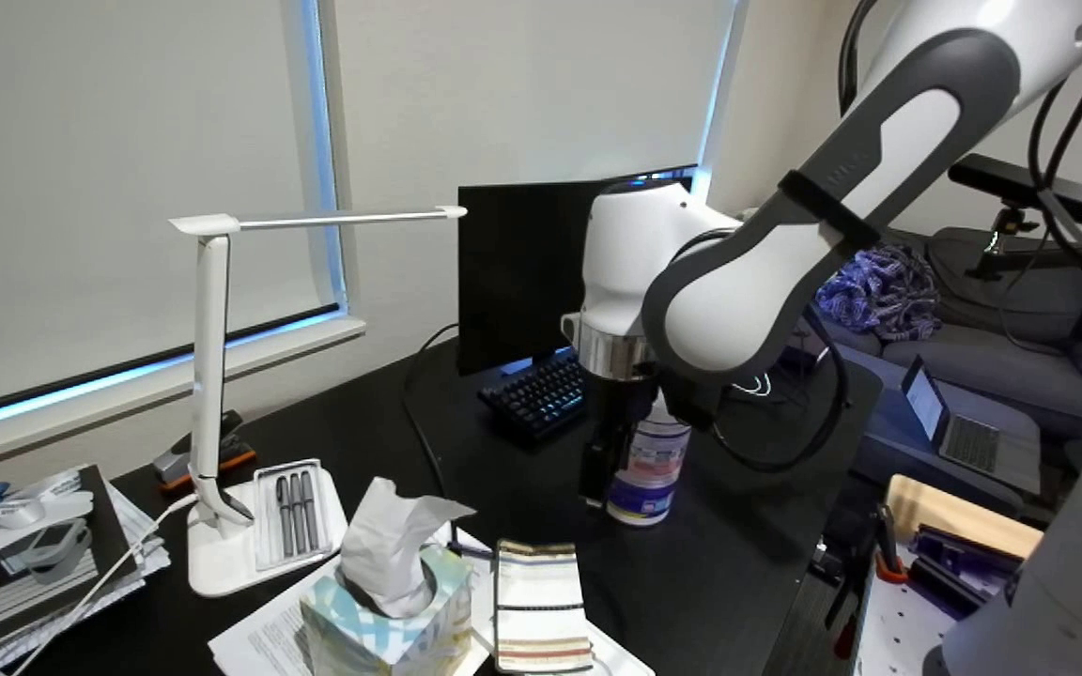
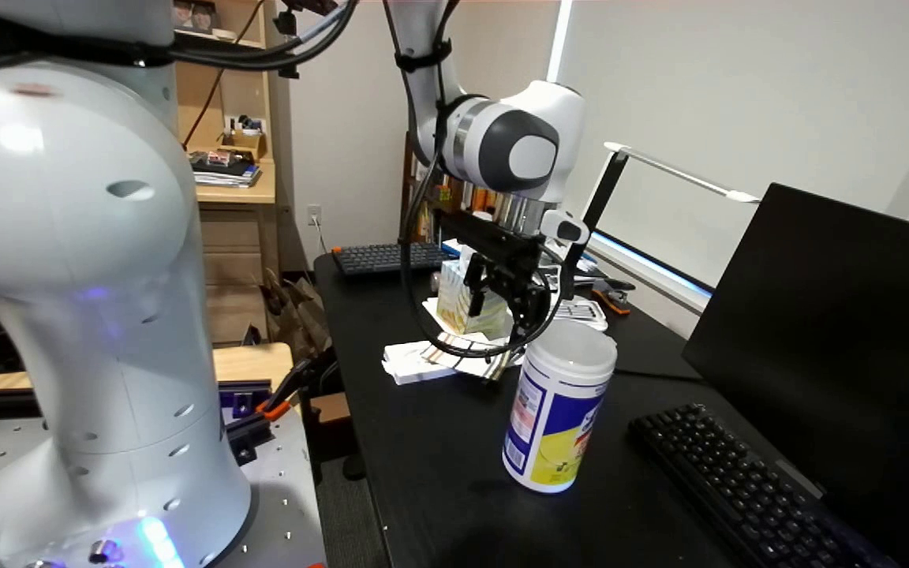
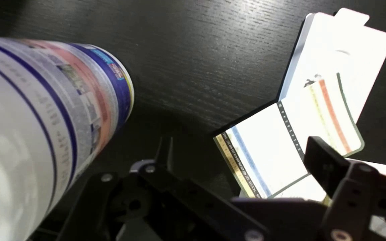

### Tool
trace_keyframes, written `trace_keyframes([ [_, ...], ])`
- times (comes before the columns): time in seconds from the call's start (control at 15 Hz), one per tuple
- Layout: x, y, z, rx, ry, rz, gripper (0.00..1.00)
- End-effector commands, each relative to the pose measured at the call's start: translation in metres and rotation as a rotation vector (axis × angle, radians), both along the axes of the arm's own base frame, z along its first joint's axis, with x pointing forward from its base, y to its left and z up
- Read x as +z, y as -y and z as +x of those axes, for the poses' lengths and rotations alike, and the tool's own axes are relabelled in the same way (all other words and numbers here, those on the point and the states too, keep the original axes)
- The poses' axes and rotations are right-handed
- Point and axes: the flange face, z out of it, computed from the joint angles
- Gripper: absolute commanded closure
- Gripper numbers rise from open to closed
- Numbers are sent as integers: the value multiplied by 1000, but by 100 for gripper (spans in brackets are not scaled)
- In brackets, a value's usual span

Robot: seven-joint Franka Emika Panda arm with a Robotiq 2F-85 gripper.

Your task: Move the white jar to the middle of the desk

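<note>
The white jar is a tall white canister with a blue, yellow and pink label. It stands upright on the black desk [image 1: 719,601] near the keyboard, in both exterior views [image 1: 658,465] [image 2: 557,410]. In the wrist view the jar [image 3: 62,100] fills the left side, outside the jaws. My gripper [image 3: 241,147] is open with a wide gap and holds nothing. It points down beside the jar, on the side toward the tissue box, and also shows in both exterior views [image 1: 602,479] [image 2: 498,315]. The gripper and arm hide part of the jar in an exterior view.
A tissue box [image 1: 391,601], papers and a striped card [image 1: 541,606] lie beside the gripper's side of the desk. A lamp [image 1: 210,376] with a pen tray [image 1: 295,512] stands near the wall. A monitor [image 2: 825,355] and keyboard [image 2: 738,481] stand beyond the jar.
</note>
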Motion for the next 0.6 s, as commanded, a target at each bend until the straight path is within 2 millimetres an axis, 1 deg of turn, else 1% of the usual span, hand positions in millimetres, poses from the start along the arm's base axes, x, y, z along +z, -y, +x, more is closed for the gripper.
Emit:
trace_keyframes([
  [0.0,-19,-3,10,39,3,-4,0],
  [0.33,-44,-1,19,18,16,7,0],
  [0.53,-52,8,22,-20,48,13,0],
])
